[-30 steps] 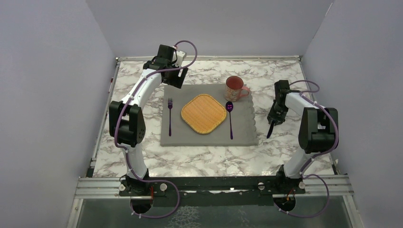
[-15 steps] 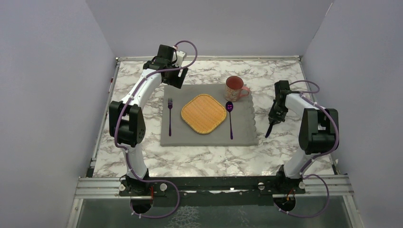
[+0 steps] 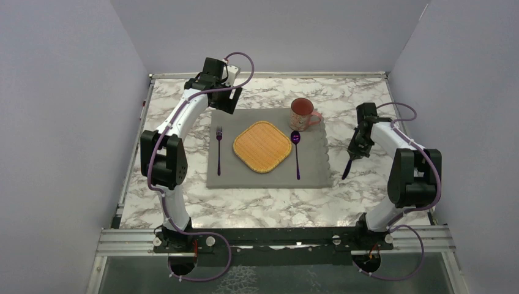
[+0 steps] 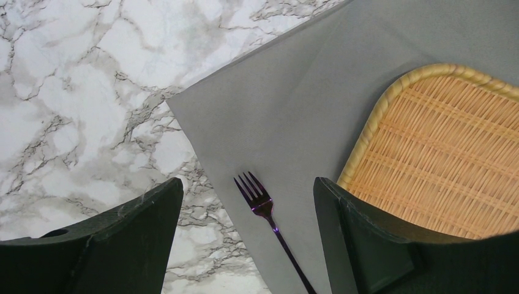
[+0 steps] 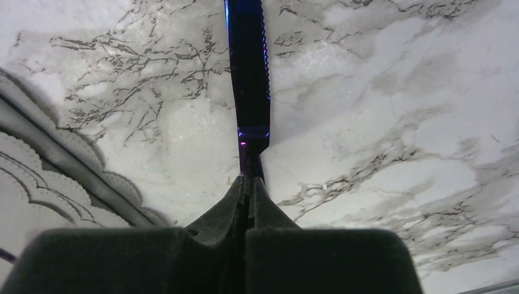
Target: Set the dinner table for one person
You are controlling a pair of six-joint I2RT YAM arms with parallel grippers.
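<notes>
On the marble dinner table [image 3: 257, 205] lies a grey scalloped placemat [image 3: 269, 168]. On it are a woven orange plate [image 3: 262, 146], a purple fork [image 3: 218, 144] to its left, a purple spoon [image 3: 297, 150] to its right and a pink mug [image 3: 303, 113] at the far right corner. My right gripper [image 3: 355, 153] is shut on a purple knife [image 3: 347, 166] by its handle, blade [image 5: 248, 73] low over the marble right of the placemat. My left gripper [image 3: 223, 104] is open and empty, above the placemat's far left corner; the fork [image 4: 263, 208] shows between its fingers.
Grey walls close in the table on the left, back and right. A metal rail [image 3: 275, 237] with both arm bases runs along the near edge. The placemat's scalloped edge [image 5: 37, 165] shows left of the knife in the right wrist view.
My right arm's elbow has swung outward to the right and the held knife has shifted slightly; the left arm has not moved.
</notes>
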